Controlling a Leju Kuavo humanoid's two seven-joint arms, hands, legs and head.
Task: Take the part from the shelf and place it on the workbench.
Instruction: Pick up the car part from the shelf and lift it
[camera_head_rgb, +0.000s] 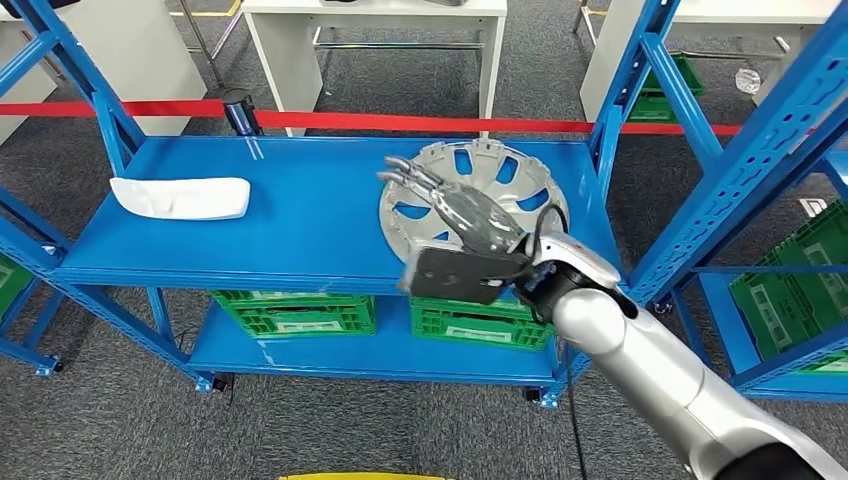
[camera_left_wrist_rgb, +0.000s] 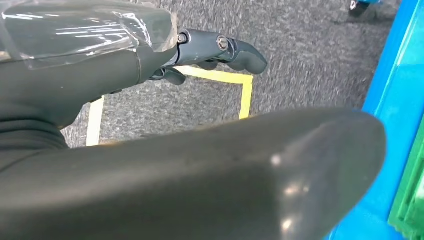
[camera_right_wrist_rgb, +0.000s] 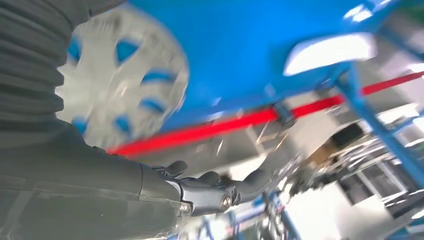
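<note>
I am holding the right hand (camera_head_rgb: 470, 215) out over the upper shelf (camera_head_rgb: 300, 220), its fingers (camera_head_rgb: 415, 180) spread and slightly curled, gripping nothing. Directly beneath and just beyond those fingertips the silver wheel cover (camera_head_rgb: 510, 170) is lying flat on the blue surface, near the shelf's right-hand post; the hand is overlapping its near half in the head view, and I cannot tell whether the fingers are touching it or hovering just above. Being a round disc, it has no long axis to line up with, so I am judging that the grasp turns on getting fingers over a rim or through one of the spoke openings. In the right wrist view, blurred, the wheel cover (camera_right_wrist_rgb: 125, 80) is showing just beside the palm.

Well apart from the fingers, far across the shelf, a white moulded part (camera_head_rgb: 182, 197) is lying.

The left hand (camera_left_wrist_rgb: 210, 50) is hanging low over grey carpet, fingers curled loosely, holding nothing. The right hand is clearly the nearer one.
</note>
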